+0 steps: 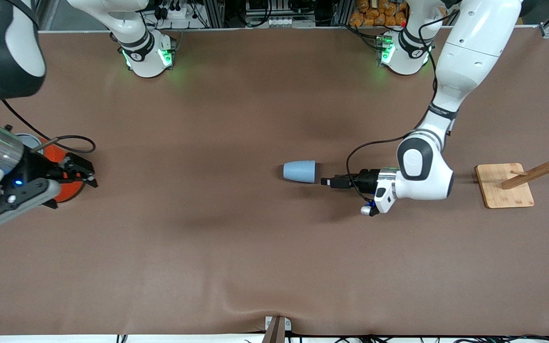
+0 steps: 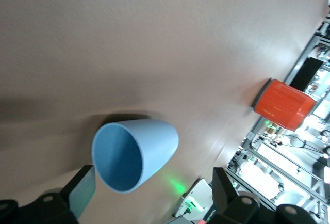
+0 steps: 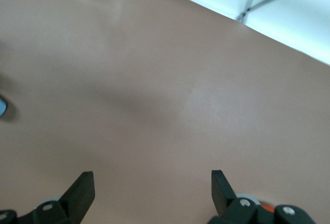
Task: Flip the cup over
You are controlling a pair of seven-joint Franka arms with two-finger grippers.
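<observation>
Tipped cup [image 1: 299, 171], orange can [image 1: 67, 177], wooden rack [image 1: 517, 183]

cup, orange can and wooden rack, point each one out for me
cup [image 1: 299, 171], front view, on its side wall
orange can [image 2: 283, 104], left wrist view, on its orange side
wooden rack [image 1: 503, 186], front view, on its flat base

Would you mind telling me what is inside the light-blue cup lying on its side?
The small light-blue tapered cup shows only a darker blue inner wall through its open mouth, nothing in it. Its deepest bottom is shadowed. The left gripper, fingers open, faces that mouth.
</observation>
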